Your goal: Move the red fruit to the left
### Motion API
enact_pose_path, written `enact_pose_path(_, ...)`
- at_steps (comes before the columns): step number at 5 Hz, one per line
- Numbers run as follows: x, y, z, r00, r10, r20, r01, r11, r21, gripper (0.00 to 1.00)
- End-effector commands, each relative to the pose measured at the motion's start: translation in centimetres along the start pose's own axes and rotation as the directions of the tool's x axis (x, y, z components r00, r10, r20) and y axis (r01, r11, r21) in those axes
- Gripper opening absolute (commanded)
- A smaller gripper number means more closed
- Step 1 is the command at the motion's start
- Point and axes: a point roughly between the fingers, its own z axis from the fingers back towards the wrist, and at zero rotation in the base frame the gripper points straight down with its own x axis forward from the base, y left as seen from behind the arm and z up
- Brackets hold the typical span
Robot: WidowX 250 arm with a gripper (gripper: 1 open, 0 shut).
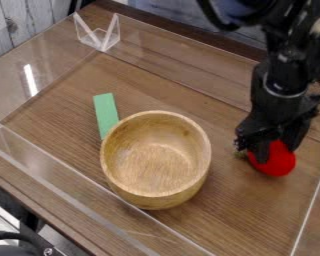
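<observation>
Clear bracket [97, 32] upper left; green strip [105, 112] beside wooden bowl [156, 157] at centre. Red fruit [272, 158] at right edge, on the wood-grain table [190, 85]. Gripper [270, 144] straddles the fruit, fingers parted, not visibly clamped. Risk: the round fruit squirts out on closing, or strikes the bowl rim travelling left. Clear low walls [43, 60] enclose the surface; room beyond indistinct.

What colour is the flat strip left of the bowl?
Green; the strip lies beside the wooden bowl, clear in the camera view.
</observation>
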Motion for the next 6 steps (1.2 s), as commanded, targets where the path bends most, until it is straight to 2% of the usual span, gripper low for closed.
enact_pose_path(1,2.1,0.2,2.4,1.000,0.009,-0.009,-0.010,0.998,-0.069,0.00)
enact_pose_path(2,3.1,0.1,5.4,0.996,0.085,-0.013,-0.086,0.991,-0.102,0.00)
enact_pose_path(3,5.4,1.4,7.2,0.990,0.138,-0.018,-0.140,0.982,-0.128,0.00)
enact_pose_path(4,8.4,3.7,8.0,0.982,0.187,-0.010,-0.186,0.971,-0.148,0.00)
enact_pose_path(6,13.7,8.8,8.3,0.965,0.262,0.024,-0.254,0.951,-0.175,0.00)
